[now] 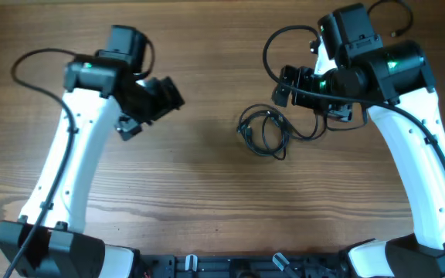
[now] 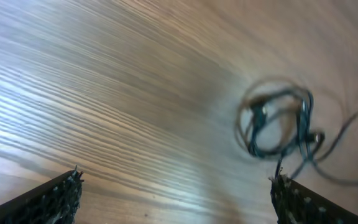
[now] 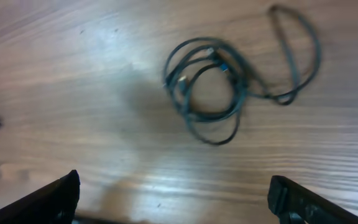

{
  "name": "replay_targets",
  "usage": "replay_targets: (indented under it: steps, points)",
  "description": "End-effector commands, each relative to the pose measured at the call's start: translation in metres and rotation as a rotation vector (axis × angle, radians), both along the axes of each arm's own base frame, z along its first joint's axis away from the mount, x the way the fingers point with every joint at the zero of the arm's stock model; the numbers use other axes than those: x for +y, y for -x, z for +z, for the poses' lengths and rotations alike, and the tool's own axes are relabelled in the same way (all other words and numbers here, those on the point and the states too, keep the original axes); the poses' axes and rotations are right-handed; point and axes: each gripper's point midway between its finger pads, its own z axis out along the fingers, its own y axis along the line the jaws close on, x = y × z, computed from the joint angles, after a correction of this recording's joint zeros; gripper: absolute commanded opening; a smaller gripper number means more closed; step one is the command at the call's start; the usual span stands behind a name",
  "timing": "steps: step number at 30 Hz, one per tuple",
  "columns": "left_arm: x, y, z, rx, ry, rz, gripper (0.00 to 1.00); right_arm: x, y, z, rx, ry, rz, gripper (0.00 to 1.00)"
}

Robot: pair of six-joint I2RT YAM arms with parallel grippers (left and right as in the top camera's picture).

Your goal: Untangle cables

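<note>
The cables (image 1: 264, 131) lie on the wooden table as a small coil of thin black cords, with a loose loop trailing right toward my right arm. My right gripper (image 1: 312, 100) hovers just right of and behind the coil, open and empty. In the right wrist view the coil (image 3: 207, 87) sits ahead of the wide-apart fingers (image 3: 48, 202), and the gripper (image 3: 176, 198) holds nothing. My left gripper (image 1: 150, 108) is well to the left of the coil, open. The left wrist view is blurred. There the cables (image 2: 278, 124) appear at the upper right, beyond the open gripper (image 2: 176, 200).
Bare wood table (image 1: 199, 185) spreads between the two arms and in front of the coil. A thick black arm cable (image 1: 273, 46) loops behind the right gripper. Black base fittings (image 1: 230, 266) run along the front edge.
</note>
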Motion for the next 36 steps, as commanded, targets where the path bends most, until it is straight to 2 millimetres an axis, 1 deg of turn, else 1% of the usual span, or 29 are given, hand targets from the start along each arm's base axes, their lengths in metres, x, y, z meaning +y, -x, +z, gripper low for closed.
replay_targets:
  steps: [1,3,5,6,8,9,11,12,14,15,17,19,20,21,22,23,24,25,26,27,29,30,31,32,33,35,36]
  points:
    - [0.015,-0.003,-0.003,0.014,-0.004,0.061,1.0,-0.027,-0.016,0.0,-0.075,0.151,-0.072,1.0]
    - [0.015,0.004,-0.004,0.043,-0.009,0.059,1.0,-0.042,-0.024,-0.002,-0.089,0.199,-0.113,1.0]
    - [0.009,0.011,-0.005,0.061,-0.01,0.015,1.0,-0.055,-0.025,-0.014,-0.042,0.219,-0.137,1.0]
    - [-0.008,0.014,-0.003,0.05,0.023,-0.105,1.0,-0.068,-0.025,-0.029,0.003,0.236,-0.159,1.0]
    - [-0.025,0.018,-0.003,0.041,0.033,-0.181,1.0,-0.077,-0.027,-0.049,0.06,0.216,-0.138,1.0]
    - [-0.032,0.019,-0.003,0.037,0.033,-0.203,1.0,-0.079,-0.029,-0.06,0.093,0.188,-0.111,1.0]
    - [-0.046,0.022,-0.003,0.028,0.034,-0.248,1.0,-0.082,-0.031,-0.077,0.15,0.138,-0.092,1.0]
    - [-0.058,0.024,-0.003,0.016,0.036,-0.287,1.0,-0.085,-0.032,-0.088,0.186,0.129,-0.09,0.99]
    - [-0.083,0.027,-0.003,-0.008,0.043,-0.355,1.0,-0.079,-0.036,-0.107,0.235,0.108,-0.029,1.0]
    - [-0.096,0.029,-0.007,-0.01,0.048,-0.391,1.0,-0.074,-0.039,-0.117,0.259,0.086,-0.011,1.0]
    - [-0.121,0.034,-0.017,0.016,0.087,-0.451,1.0,-0.075,-0.045,-0.13,0.279,0.087,-0.018,1.0]
    - [-0.139,0.036,-0.029,0.037,0.094,-0.493,1.0,-0.079,-0.048,-0.142,0.309,0.085,-0.03,1.0]
    - [-0.149,0.037,-0.036,0.047,0.1,-0.515,1.0,-0.085,-0.049,-0.148,0.327,0.081,-0.046,1.0]
    - [-0.16,0.037,-0.042,0.047,0.118,-0.538,0.99,-0.09,-0.05,-0.15,0.329,0.071,-0.053,1.0]
    - [-0.173,0.034,-0.048,0.038,0.137,-0.56,0.93,-0.096,-0.053,-0.151,0.324,0.042,-0.051,1.0]
    - [-0.182,0.03,-0.055,0.027,0.139,-0.574,0.9,-0.103,-0.054,-0.151,0.322,0.022,-0.055,0.98]
    - [-0.188,0.025,-0.065,0.028,0.142,-0.574,0.86,-0.11,-0.053,-0.15,0.323,0.012,-0.054,0.94]
    - [-0.193,0.022,-0.071,0.032,0.15,-0.574,0.85,-0.11,-0.052,-0.15,0.325,0.0,-0.037,0.91]
    - [-0.204,0.019,-0.08,0.033,0.177,-0.586,0.84,-0.107,-0.049,-0.149,0.327,-0.014,-0.01,0.9]
    - [-0.212,0.017,-0.084,0.031,0.2,-0.596,0.83,-0.106,-0.048,-0.149,0.33,-0.021,-0.003,0.9]
    - [-0.23,0.015,-0.097,0.026,0.238,-0.623,0.82,-0.104,-0.044,-0.155,0.347,-0.025,0.0,0.9]
    - [-0.233,0.015,-0.103,0.029,0.237,-0.628,0.78,-0.104,-0.042,-0.159,0.35,-0.025,0.009,0.89]
    - [-0.235,0.014,-0.108,0.034,0.236,-0.625,0.73,-0.104,-0.04,-0.166,0.359,-0.026,0.013,0.84]
    - [-0.236,0.013,-0.112,0.036,0.235,-0.622,0.64,-0.1,-0.037,-0.173,0.364,-0.045,0.016,0.79]
    - [-0.237,0.011,-0.116,0.041,0.235,-0.616,0.59,-0.096,-0.036,-0.179,0.365,-0.071,0.019,0.73]
    - [-0.237,0.013,-0.125,0.064,0.227,-0.616,0.42,-0.086,-0.033,-0.185,0.365,-0.128,0.041,0.62]
    - [-0.238,0.014,-0.129,0.073,0.224,-0.616,0.36,-0.08,-0.032,-0.184,0.354,-0.162,0.083,0.6]
